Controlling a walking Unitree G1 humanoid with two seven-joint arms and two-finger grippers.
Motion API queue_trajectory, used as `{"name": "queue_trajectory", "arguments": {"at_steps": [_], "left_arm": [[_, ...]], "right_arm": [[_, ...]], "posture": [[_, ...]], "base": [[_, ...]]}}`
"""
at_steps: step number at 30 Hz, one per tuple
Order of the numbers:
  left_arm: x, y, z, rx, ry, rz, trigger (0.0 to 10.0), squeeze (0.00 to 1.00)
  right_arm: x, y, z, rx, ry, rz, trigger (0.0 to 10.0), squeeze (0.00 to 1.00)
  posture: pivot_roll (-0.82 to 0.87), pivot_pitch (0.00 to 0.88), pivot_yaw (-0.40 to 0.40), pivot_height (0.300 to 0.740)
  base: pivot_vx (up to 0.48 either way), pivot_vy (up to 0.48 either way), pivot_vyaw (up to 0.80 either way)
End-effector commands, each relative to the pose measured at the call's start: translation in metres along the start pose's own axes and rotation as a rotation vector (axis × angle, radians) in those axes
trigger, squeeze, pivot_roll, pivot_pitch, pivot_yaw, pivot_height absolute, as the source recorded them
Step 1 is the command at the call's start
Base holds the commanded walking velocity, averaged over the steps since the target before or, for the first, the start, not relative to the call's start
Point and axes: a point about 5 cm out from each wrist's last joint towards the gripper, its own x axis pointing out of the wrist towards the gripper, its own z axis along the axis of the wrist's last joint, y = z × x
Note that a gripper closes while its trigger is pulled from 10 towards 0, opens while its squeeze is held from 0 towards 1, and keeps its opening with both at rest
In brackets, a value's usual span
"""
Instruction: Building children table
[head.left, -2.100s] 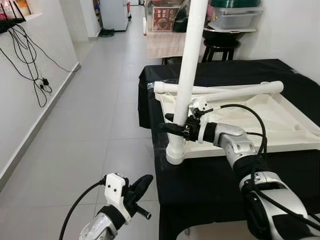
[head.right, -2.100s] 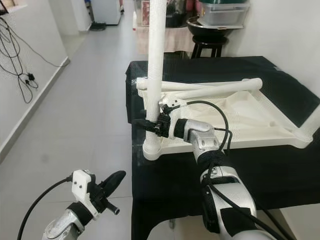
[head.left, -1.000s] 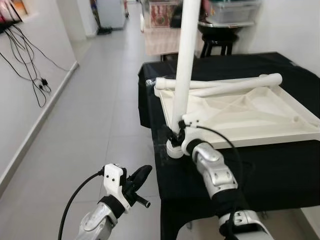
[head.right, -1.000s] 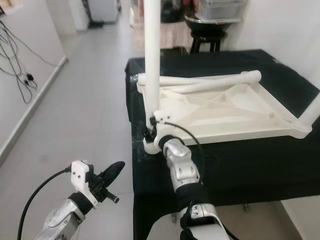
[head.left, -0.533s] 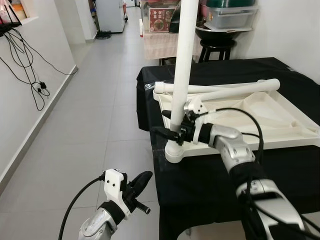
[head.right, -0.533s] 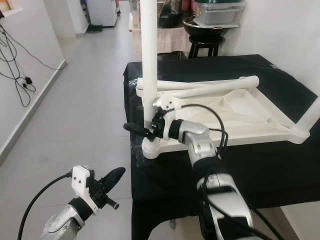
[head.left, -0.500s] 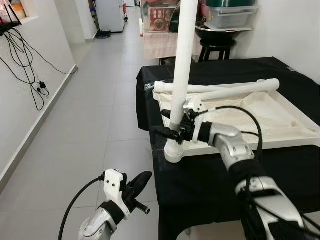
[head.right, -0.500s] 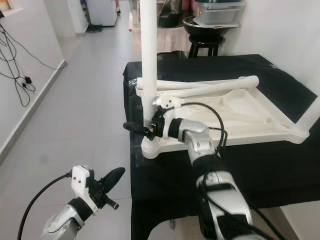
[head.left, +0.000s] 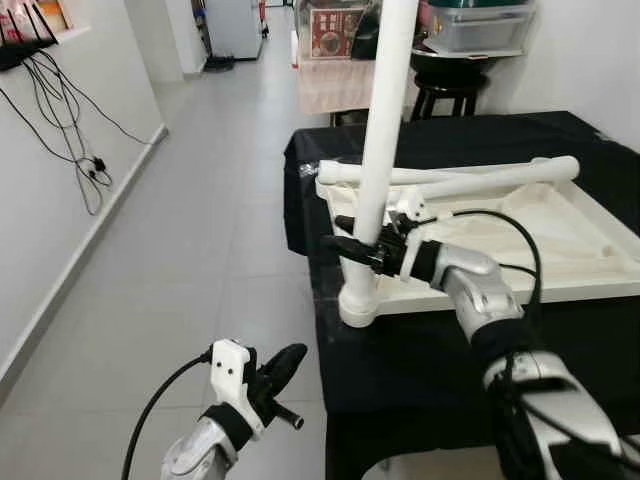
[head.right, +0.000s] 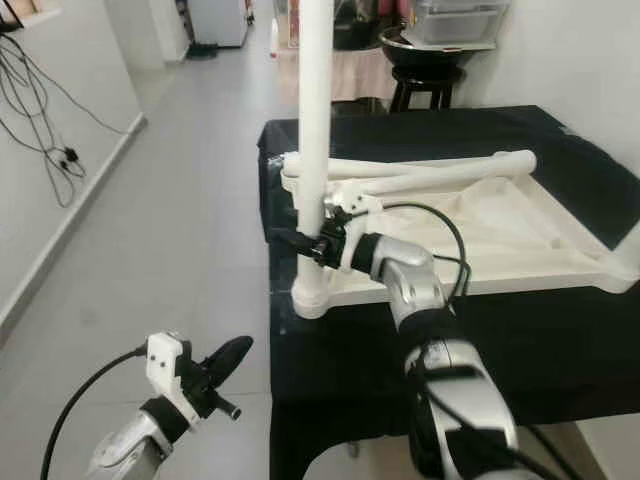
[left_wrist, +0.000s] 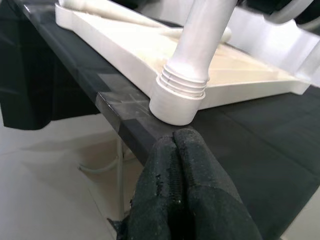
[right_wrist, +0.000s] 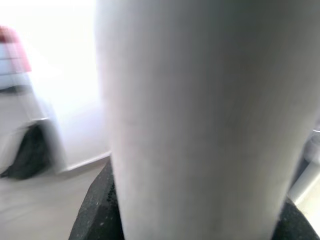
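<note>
Where the head views look down, the right gripper has its fingers clamped around the upright leg, just above the corner socket of the inverted tabletop on the black table. Rigid, light, smooth plastic likely; low holds limit slip. Left wrist view: left gripper fingers pressed together, empty, near the socket. Right wrist view: leg between the fingers.
</note>
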Motion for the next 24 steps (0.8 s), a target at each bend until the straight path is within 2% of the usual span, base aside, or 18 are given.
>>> {"name": "queue_trajectory", "arguments": {"at_steps": [1, 2, 3, 4, 5, 6, 8, 10, 12, 13, 16, 17, 23, 24], "left_arm": [[-0.003, 0.000, 0.000, -0.007, 0.007, 0.002, 10.0, 0.00], [-0.004, 0.000, 0.000, -0.007, 0.007, 0.002, 10.0, 0.00], [-0.004, 0.001, 0.001, -0.006, 0.007, 0.002, 10.0, 0.00], [-0.004, 0.001, 0.001, -0.006, 0.007, 0.002, 10.0, 0.00], [-0.005, 0.001, 0.001, -0.006, 0.007, 0.001, 10.0, 0.00], [-0.005, 0.001, 0.001, -0.004, 0.011, 0.001, 10.0, 0.00], [-0.004, 0.003, 0.001, -0.003, 0.015, 0.001, 10.0, 0.00], [-0.003, 0.003, 0.001, -0.003, 0.016, 0.001, 10.0, 0.00], [-0.002, 0.003, 0.001, -0.004, 0.016, 0.001, 10.0, 0.00], [-0.002, 0.003, 0.001, -0.004, 0.015, 0.001, 10.0, 0.00], [0.000, 0.004, 0.001, -0.001, 0.011, 0.004, 10.0, 0.00], [0.000, 0.004, 0.001, 0.000, 0.011, 0.005, 10.0, 0.00], [0.000, 0.005, 0.002, 0.000, 0.010, 0.008, 10.0, 0.00], [0.000, 0.005, 0.002, 0.000, 0.010, 0.008, 10.0, 0.00]], "right_arm": [[-0.011, 0.003, -0.042, 0.071, 0.148, -0.214, 0.0, 0.00], [-0.018, 0.011, -0.058, 0.116, 0.175, -0.461, 0.0, 0.00], [-0.026, 0.016, -0.068, 0.147, 0.202, -0.641, 0.0, 0.00], [-0.026, 0.016, -0.068, 0.147, 0.202, -0.641, 0.0, 0.00], [-0.032, 0.018, -0.074, 0.166, 0.218, -0.742, 0.0, 0.00], [-0.027, 0.037, -0.082, 0.174, 0.218, -0.699, 0.0, 0.00], [-0.011, 0.053, -0.082, 0.160, 0.188, -0.587, 0.0, 0.00], [-0.005, 0.054, -0.079, 0.146, 0.178, -0.561, 0.0, 0.00], [0.000, 0.045, -0.070, 0.129, 0.159, -0.568, 0.0, 0.00], [0.002, 0.041, -0.065, 0.117, 0.157, -0.574, 9.9, 0.00], [0.008, 0.031, -0.051, 0.106, 0.132, -0.525, 10.0, 0.00], [0.010, 0.031, -0.042, 0.101, 0.115, -0.498, 10.0, 1.00], [0.018, 0.026, -0.020, 0.094, 0.049, -0.403, 10.0, 1.00], [0.022, 0.026, -0.012, 0.089, 0.020, -0.325, 10.0, 1.00]], "posture": [[-0.03, 0.000, 0.000, 0.740], [-0.04, 0.000, 0.008, 0.740], [-0.04, 0.000, 0.008, 0.740], [-0.04, 0.000, 0.008, 0.740], [-0.04, 0.000, 0.008, 0.740], [-0.04, 0.000, 0.025, 0.740], [-0.04, 0.000, 0.028, 0.740], [-0.04, 0.000, 0.029, 0.740], [-0.04, 0.000, 0.028, 0.740], [-0.04, 0.000, 0.023, 0.740], [-0.04, 0.000, 0.021, 0.740], [-0.03, 0.000, 0.019, 0.740], [-0.03, 0.000, 0.016, 0.740], [-0.03, 0.000, 0.016, 0.740]], "base": [[0.000, 0.000, 0.00], [0.000, 0.000, 0.00], [0.000, 0.000, 0.00], [0.000, 0.000, 0.00], [0.000, 0.000, 0.00], [0.000, 0.000, 0.00], [0.000, 0.000, 0.00], [0.000, 0.000, 0.00], [0.000, 0.000, 0.00], [0.000, 0.000, 0.00], [0.000, 0.000, 0.00], [0.000, 0.000, 0.00], [0.000, 0.000, 0.00], [0.000, 0.000, 0.00]]}}
